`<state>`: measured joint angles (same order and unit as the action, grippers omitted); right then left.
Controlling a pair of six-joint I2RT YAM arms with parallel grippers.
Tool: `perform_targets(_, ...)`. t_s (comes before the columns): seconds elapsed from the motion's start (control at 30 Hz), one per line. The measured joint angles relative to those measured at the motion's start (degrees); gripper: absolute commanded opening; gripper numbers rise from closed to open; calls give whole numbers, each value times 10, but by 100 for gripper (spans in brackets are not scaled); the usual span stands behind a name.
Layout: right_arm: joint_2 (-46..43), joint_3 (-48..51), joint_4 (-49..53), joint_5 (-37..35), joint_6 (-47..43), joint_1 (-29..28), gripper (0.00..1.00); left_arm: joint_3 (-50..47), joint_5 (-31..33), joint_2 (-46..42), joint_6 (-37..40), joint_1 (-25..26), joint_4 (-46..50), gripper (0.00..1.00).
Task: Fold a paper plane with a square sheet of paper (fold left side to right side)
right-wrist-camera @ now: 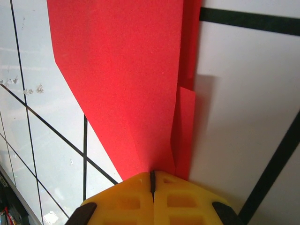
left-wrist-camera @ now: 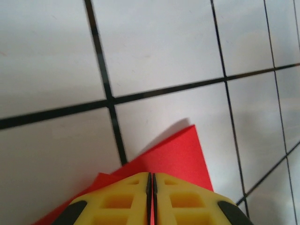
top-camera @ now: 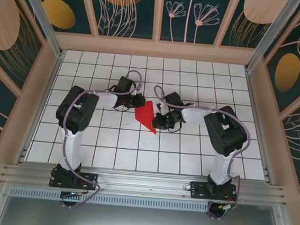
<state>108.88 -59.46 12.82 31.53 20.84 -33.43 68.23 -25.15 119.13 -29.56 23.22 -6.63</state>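
Presently: creased bright red paper sheet (top-camera: 147, 116), apparently pinched by clenched left gripper (left-wrist-camera: 151, 175) and right gripper (right-wrist-camera: 152, 173); keep edges aligned.

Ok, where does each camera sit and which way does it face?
Top external: above and behind the bases, looking down on the table; both arms, left gripper and right gripper at the red paper.
Left wrist: on that wrist, past its closed yellow fingers toward the paper's corner.
Right wrist: likewise, closed fingers, facing along the folded paper.
Shared: all three show the paper.
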Motion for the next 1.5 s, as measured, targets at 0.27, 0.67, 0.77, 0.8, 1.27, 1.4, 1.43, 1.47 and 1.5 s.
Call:
perform_targets(0.27,0,0,0,0,0,0,0,17,16,10,11,-35,0,15)
perform_targets(0.67,-38,41,-45,-16,33,1,27,2,49,-45,26,-67,12,36)
perform_targets(0.77,-76,56,-71,-33,41,6,37,-32,52,-113,19,-70,7,43)
perform_targets(0.8,-92,60,-81,-40,43,9,41,-47,50,-137,15,-70,2,45)
perform_targets(1.27,-81,60,-197,-13,-31,47,44,-246,-30,-232,-154,-18,-93,53)
perform_targets(1.4,-26,31,-202,16,-47,39,41,-247,-38,-223,-183,-11,-121,53)
perform_targets(1.43,-15,23,-202,22,-51,36,40,-247,-40,-220,-188,-11,-127,53)
perform_targets(1.47,-6,17,-203,27,-54,33,37,-247,-40,-219,-192,-11,-130,53)
perform_targets(1.5,1,11,-204,31,-56,31,32,-247,-40,-218,-196,-10,-132,53)
